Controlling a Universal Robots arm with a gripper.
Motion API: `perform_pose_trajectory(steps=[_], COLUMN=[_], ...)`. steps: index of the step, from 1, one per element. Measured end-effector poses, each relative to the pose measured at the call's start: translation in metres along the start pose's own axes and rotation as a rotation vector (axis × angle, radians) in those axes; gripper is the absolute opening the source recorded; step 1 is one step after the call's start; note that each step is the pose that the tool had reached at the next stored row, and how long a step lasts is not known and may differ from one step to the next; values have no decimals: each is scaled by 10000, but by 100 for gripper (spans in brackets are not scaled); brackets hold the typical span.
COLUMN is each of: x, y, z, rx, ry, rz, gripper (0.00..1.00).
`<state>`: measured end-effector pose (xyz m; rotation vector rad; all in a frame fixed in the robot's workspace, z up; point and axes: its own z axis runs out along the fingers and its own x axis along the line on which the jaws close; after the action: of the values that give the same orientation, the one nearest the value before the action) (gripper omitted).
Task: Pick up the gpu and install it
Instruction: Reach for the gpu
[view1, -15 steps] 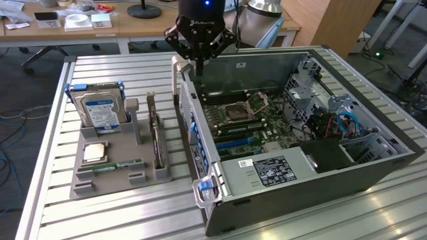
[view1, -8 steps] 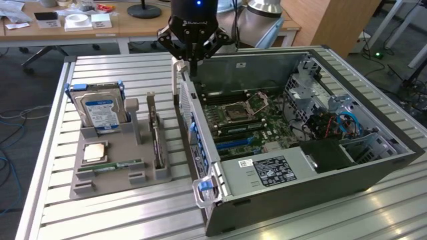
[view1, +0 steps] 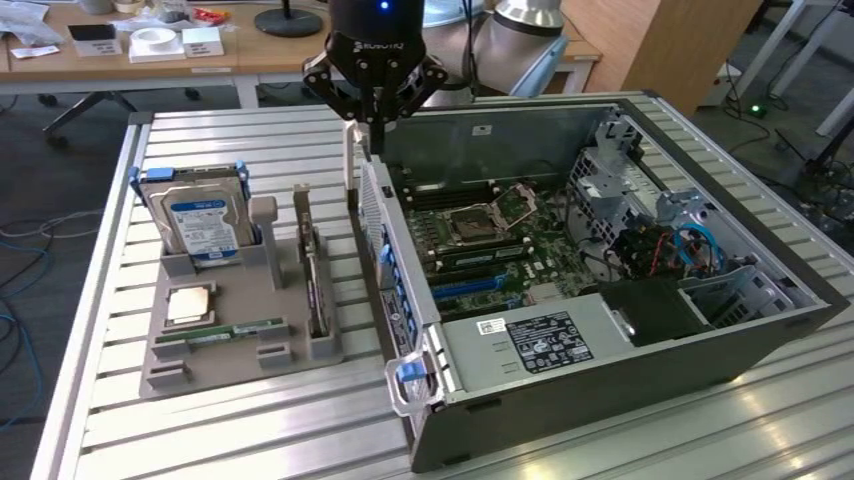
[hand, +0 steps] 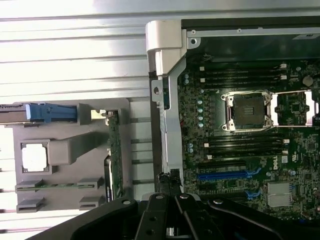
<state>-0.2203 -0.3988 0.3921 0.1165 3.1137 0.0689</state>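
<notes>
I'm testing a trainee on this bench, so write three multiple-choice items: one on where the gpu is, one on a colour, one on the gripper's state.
1. Where is the gpu?
A. on edge in the grey holder
B. seated in a motherboard slot
C. held in the air

2. The side rails on the hard drive are:
A. red
B. blue
C. green

3. The gripper is:
A. wide open
B. shut on the gpu
C. shut, empty

Answers:
1 A, the card stands in the holder beside the case.
2 B, blue strips flank the drive.
3 C, its jaws meet above the case's edge with nothing between them.
</notes>
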Motion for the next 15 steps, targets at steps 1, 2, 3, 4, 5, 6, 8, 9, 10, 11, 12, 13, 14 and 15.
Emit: perform_pose_trajectory(steps=[1, 2, 3, 4, 5, 6, 8, 9, 10, 11, 12, 13, 14, 15], x=[12, 24, 37, 49, 62, 76, 102, 116, 128, 142, 154, 163, 170, 176], y=[-1, -2, -3, -4, -5, -6, -8, -9, -10, -11, -12, -12, -13, -13], z=[0, -1, -1, -1, -1, -1, -1, -1, -1, -2, -1, -1, -1, -1], rx=[0, 1, 1, 1, 1, 0, 0, 1, 0, 1, 0, 0, 0, 0], ry=[0, 0, 0, 0, 0, 0, 0, 0, 0, 0, 0, 0, -1, 0], rz=[0, 0, 0, 0, 0, 0, 1, 1, 0, 1, 1, 1, 1, 1], gripper=[11, 11, 11, 11, 11, 11, 11, 11, 11, 11, 11, 11, 11, 11])
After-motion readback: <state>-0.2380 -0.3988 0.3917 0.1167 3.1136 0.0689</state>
